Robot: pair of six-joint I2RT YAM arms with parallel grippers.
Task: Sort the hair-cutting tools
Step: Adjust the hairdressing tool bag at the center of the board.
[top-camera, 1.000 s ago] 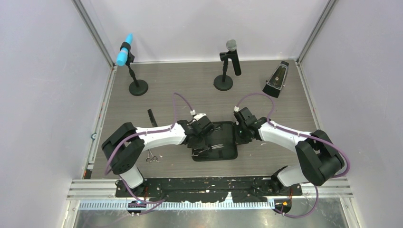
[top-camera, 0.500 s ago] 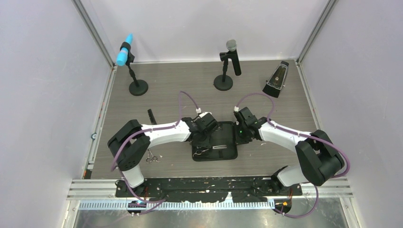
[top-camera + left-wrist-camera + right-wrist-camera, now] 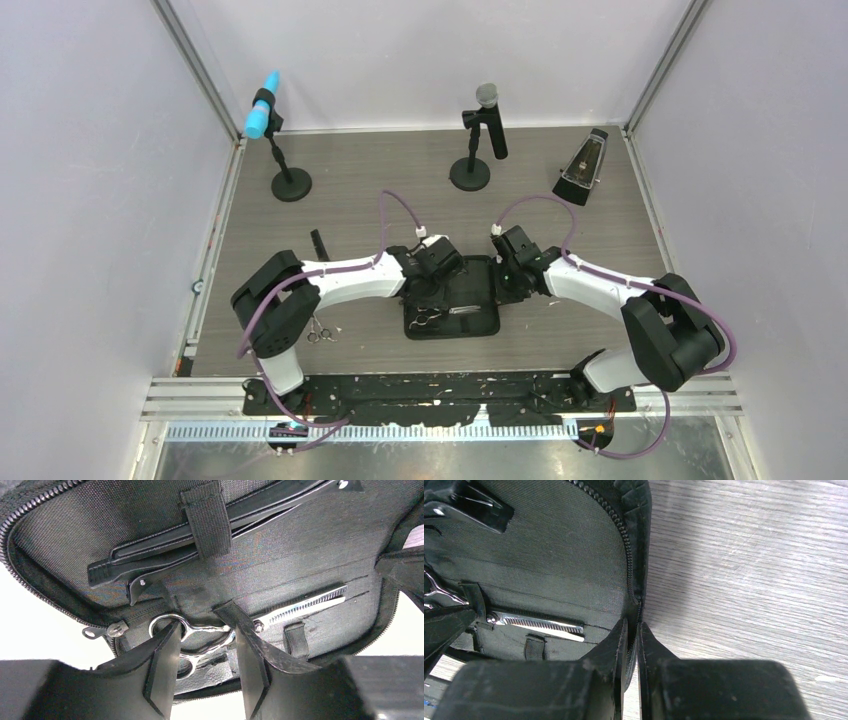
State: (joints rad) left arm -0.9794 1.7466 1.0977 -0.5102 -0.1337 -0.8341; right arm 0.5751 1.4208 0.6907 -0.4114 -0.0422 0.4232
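Centre of counter point(image 3: 600, 250), case point(image 3: 485, 322) open: clips point(image 3: 165, 550) strapped in, scissors point(image 3: 295, 611) laid inside, L jaws released astride handle. R jaws clenched on case rim. Outstanding: 2nd scissors point(image 3: 319, 331), comb point(image 3: 320, 245) on counter. Approx half done.

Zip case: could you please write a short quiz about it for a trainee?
1. True or false: the right gripper pinches the rim of the case.
2. The open left gripper straddles which part of the scissors? A) handle B) blade tip C) no part
3. Fill in: ___ clips sit under the strap.
Key: 1 true; 2 A; 3 two.
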